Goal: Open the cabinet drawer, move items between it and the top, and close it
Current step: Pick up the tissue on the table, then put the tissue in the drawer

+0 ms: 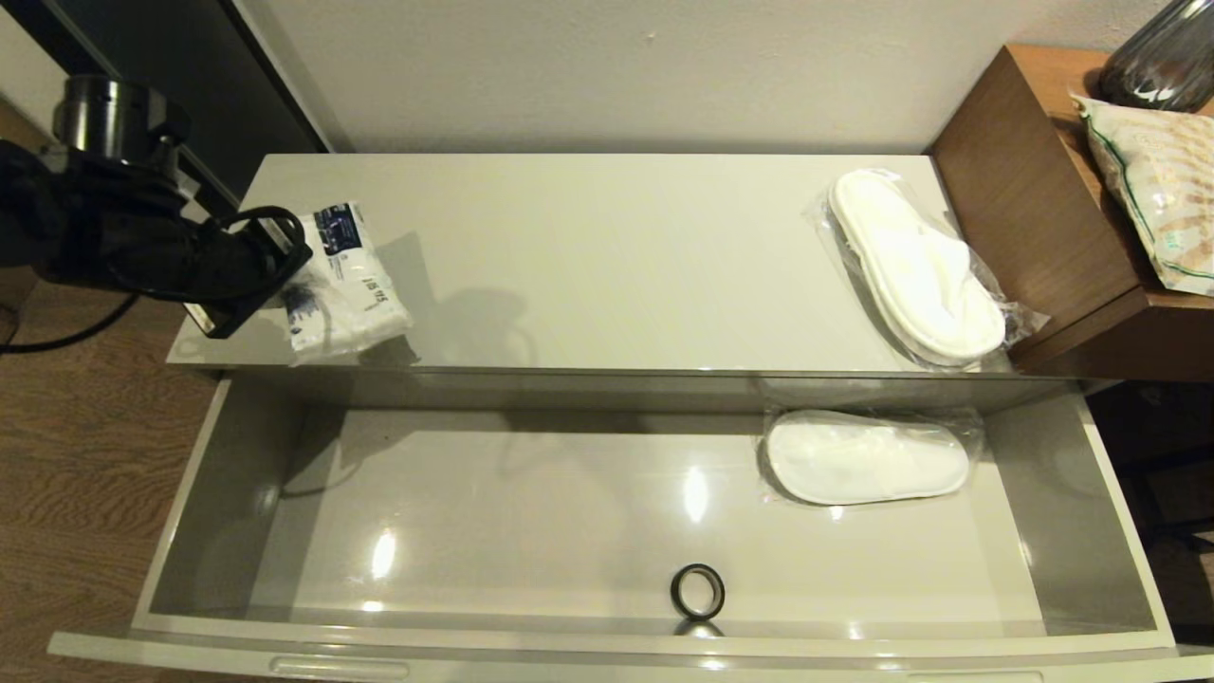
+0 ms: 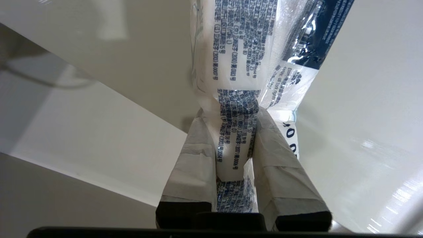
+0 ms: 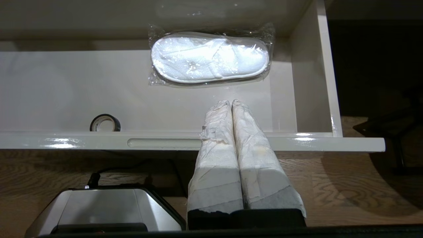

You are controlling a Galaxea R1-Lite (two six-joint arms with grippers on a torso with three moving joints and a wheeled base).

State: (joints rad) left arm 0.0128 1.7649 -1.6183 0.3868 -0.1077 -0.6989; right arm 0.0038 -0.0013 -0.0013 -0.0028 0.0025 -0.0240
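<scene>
While pulled fully out, wide shallow glossy grey-beige cabinet drawer holding a small black ring close behind its front wall and, farther back on the right, white flat slippers in clear plastic wrap. Right gripper hovering over the drawer's front rim, taped fingers pressed together, grasping nothing. Beyond, on the long glossy cream-white top: left gripper clamped tight around a small white tissue pack with blue print at the left front edge; a second wrapped white slipper pair far right.
</scene>
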